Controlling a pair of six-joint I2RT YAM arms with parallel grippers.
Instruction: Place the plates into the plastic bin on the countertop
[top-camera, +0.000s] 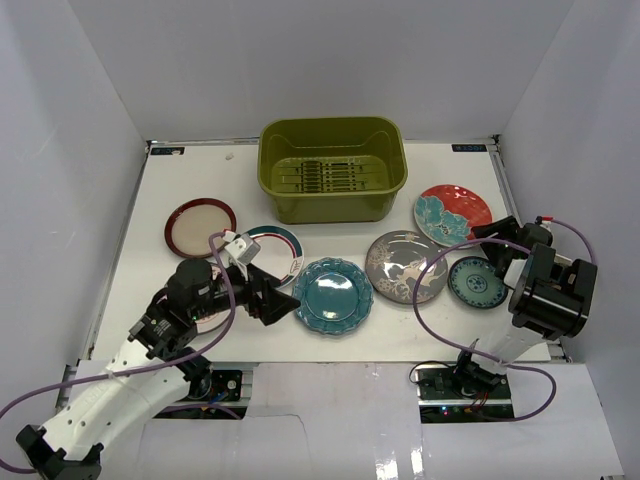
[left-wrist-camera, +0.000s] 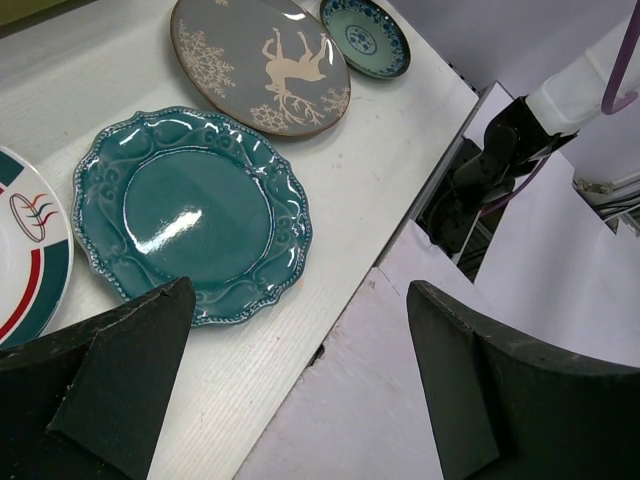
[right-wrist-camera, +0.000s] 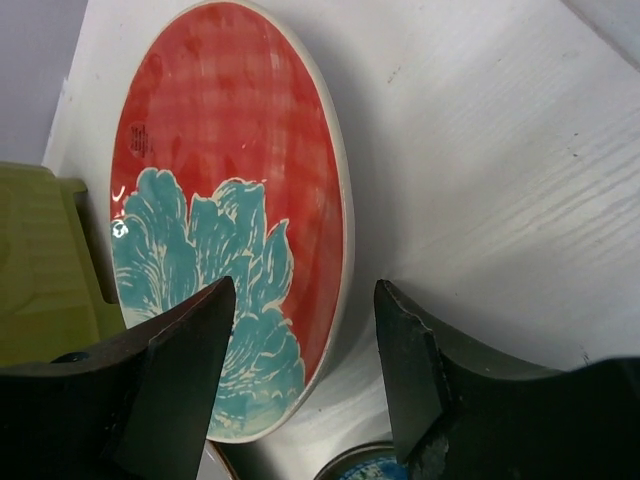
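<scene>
The olive plastic bin (top-camera: 332, 168) stands empty at the back of the white countertop (top-camera: 200, 180). In front of it lie the maroon-rimmed cream plate (top-camera: 200, 228), teal-rimmed white plate (top-camera: 280, 250), scalloped teal plate (top-camera: 332, 295), grey plate (top-camera: 405, 267), small light-blue plate (top-camera: 477, 282) and red-and-teal plate (top-camera: 452, 213). My left gripper (top-camera: 283, 305) is open and empty, high beside the scalloped teal plate (left-wrist-camera: 190, 215), left of it. My right gripper (right-wrist-camera: 305, 288) is open, its jaws either side of the red-and-teal plate's (right-wrist-camera: 225, 170) rim. The orange-sunburst plate is mostly hidden under my left arm.
White walls bound the countertop on three sides. The countertop's near edge (left-wrist-camera: 340, 320) runs in front of the plates. The grey plate (left-wrist-camera: 260, 60) and small light-blue plate (left-wrist-camera: 365, 35) lie to the right of the teal one. The bin's corner (right-wrist-camera: 40, 270) lies just left of the red-and-teal plate.
</scene>
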